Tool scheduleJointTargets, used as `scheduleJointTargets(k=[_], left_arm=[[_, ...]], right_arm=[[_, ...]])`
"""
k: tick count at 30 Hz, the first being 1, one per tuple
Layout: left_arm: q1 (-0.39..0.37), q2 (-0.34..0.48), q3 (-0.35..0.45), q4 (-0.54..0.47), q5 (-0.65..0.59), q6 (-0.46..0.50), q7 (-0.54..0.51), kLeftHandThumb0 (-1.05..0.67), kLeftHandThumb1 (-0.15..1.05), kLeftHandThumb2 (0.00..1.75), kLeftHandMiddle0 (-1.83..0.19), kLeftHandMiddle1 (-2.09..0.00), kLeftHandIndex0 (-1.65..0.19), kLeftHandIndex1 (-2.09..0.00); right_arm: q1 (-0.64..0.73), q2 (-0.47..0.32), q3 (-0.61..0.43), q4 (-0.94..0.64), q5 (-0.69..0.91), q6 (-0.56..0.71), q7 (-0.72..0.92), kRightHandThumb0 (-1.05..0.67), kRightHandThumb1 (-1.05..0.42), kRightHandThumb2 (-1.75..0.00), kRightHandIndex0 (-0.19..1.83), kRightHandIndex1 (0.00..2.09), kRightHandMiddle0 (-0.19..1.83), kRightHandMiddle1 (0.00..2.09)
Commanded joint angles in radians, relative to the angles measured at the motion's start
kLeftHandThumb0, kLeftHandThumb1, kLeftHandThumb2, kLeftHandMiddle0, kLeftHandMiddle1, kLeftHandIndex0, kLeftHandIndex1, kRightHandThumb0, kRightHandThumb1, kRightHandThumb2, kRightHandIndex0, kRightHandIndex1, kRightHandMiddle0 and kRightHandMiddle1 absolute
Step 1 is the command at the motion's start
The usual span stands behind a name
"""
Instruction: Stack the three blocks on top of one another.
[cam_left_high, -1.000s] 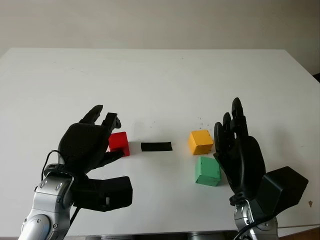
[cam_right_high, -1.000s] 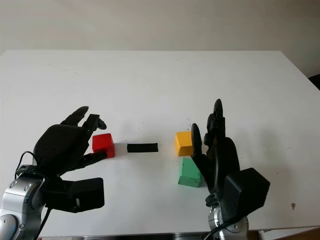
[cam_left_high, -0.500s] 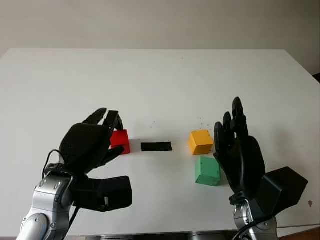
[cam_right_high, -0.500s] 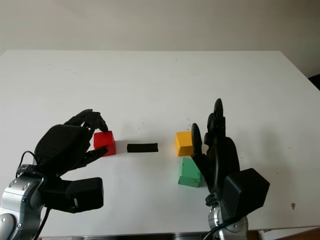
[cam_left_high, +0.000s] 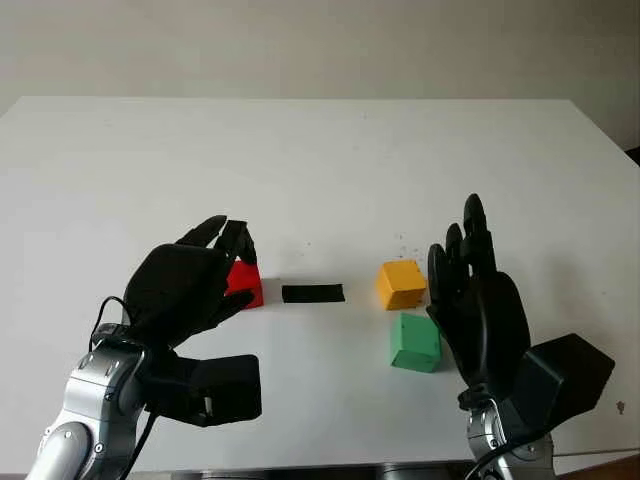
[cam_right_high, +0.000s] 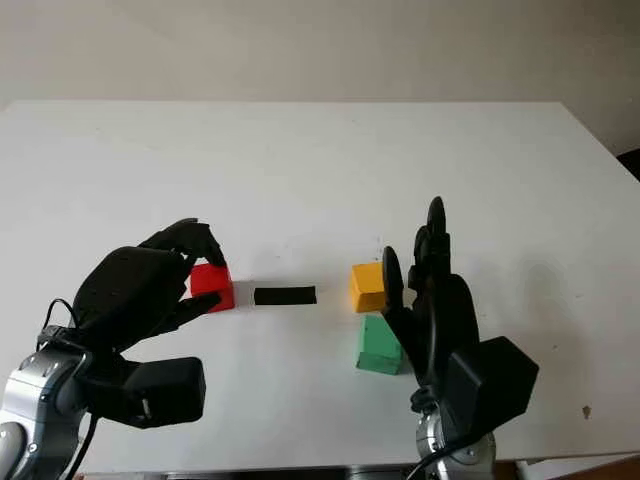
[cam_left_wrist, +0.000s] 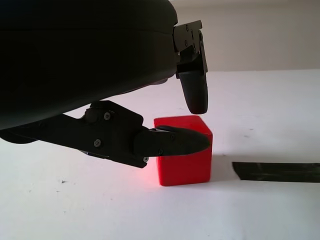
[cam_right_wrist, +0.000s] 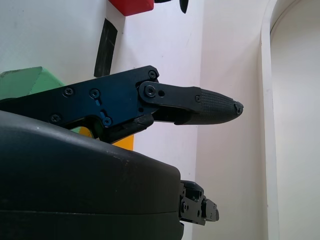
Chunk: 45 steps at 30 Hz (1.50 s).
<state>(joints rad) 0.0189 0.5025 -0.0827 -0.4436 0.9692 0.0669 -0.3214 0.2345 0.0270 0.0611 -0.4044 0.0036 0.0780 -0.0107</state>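
Small red cube block (cam_left_high: 244, 282) on white worktop (cam_left_high: 300, 160), directly under left hand (cam_left_high: 190, 285); fingers (cam_left_wrist: 192, 90) curl around it, not clamped. Open right hand (cam_left_high: 478, 305) beside yellow cube block (cam_left_high: 401, 283) and green cube block (cam_left_high: 414, 341).

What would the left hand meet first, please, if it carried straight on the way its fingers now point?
Most likely the red block. The left hand sits right beside it, one finger poised over its top and another alongside its near face; whether either already touches is unclear. Beyond the block lies the black tape strip.
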Motion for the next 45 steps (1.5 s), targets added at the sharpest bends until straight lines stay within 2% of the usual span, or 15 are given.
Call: scheduleJointTargets(k=[1,5,12,15,16,19,21,24,32,39,45], left_arm=[[-0.005,0.014,0.028,-0.025,-0.041,-0.015,0.004,-0.37,1.05,0.37,-0.16,-0.06,0.19,-1.72],[-0.022,0.036,0.062,-0.052,-0.122,-0.035,-0.021,-0.38,1.05,0.37,-0.18,-0.07,0.19,-1.72],[-0.053,0.059,0.098,-0.119,-0.200,-0.016,-0.096,-0.39,1.05,0.31,-0.21,-0.07,0.17,-1.72],[-0.056,0.050,0.104,-0.129,-0.206,-0.016,-0.076,-0.40,1.05,0.29,-0.19,-0.06,0.13,-1.64],[-0.055,0.054,0.101,-0.134,-0.188,-0.009,-0.080,-0.42,1.05,0.29,-0.15,-0.05,0.13,-1.54],[-0.056,0.064,0.092,-0.154,-0.142,0.029,-0.126,-0.61,1.05,0.34,0.02,-0.05,0.05,-0.83],[-0.057,0.065,0.084,-0.172,-0.108,0.062,-0.171,-0.80,1.05,0.37,0.13,-0.05,-0.01,-0.32],[-0.046,0.052,0.058,-0.178,-0.028,0.103,-0.209,-0.91,1.05,0.39,0.18,-0.04,0.01,-0.11],[-0.018,0.039,0.005,-0.138,0.088,0.123,-0.233,-0.98,1.05,0.45,0.19,-0.04,-0.01,-0.08],[-0.010,0.031,-0.031,-0.086,0.132,0.127,-0.238,-0.99,1.05,0.44,0.19,-0.04,-0.05,-0.09],[-0.014,-0.018,-0.061,-0.051,0.191,0.173,-0.218,-0.97,1.05,0.39,0.19,-0.04,-0.07,-0.09]], right_arm=[[0.003,0.002,-0.001,-0.011,0.003,-0.012,-0.001,-0.62,-1.05,-0.50,-0.13,0.06,-0.11,0.06],[0.006,0.005,0.002,-0.014,0.003,-0.009,-0.004,-0.62,-1.05,-0.50,-0.13,0.06,-0.11,0.06],[0.011,0.005,0.009,-0.011,-0.005,-0.017,-0.009,-0.63,-1.05,-0.50,-0.13,0.06,-0.11,0.06],[0.014,0.006,0.012,-0.011,-0.004,-0.014,-0.010,-0.64,-1.05,-0.50,-0.13,0.05,-0.11,0.05],[0.014,0.008,0.013,-0.011,-0.005,-0.015,-0.012,-0.64,-1.05,-0.50,-0.13,0.06,-0.11,0.05],[0.016,0.010,0.017,-0.014,-0.008,-0.012,-0.017,-0.64,-1.05,-0.50,-0.12,0.06,-0.10,0.06],[0.018,0.009,0.019,-0.013,-0.010,-0.015,-0.018,-0.64,-1.05,-0.51,-0.13,0.05,-0.11,0.05],[0.020,0.010,0.020,-0.009,-0.009,-0.024,-0.019,-0.63,-1.05,-0.51,-0.13,0.05,-0.11,0.05],[0.022,0.009,0.019,-0.002,-0.012,-0.037,-0.020,-0.63,-1.05,-0.52,-0.13,0.05,-0.11,0.05],[0.024,0.011,0.018,-0.003,-0.007,-0.044,-0.020,-0.62,-1.05,-0.51,-0.13,0.05,-0.11,0.05],[0.025,0.010,0.019,-0.007,-0.010,-0.037,-0.021,-0.62,-1.05,-0.51,-0.13,0.05,-0.11,0.05]])
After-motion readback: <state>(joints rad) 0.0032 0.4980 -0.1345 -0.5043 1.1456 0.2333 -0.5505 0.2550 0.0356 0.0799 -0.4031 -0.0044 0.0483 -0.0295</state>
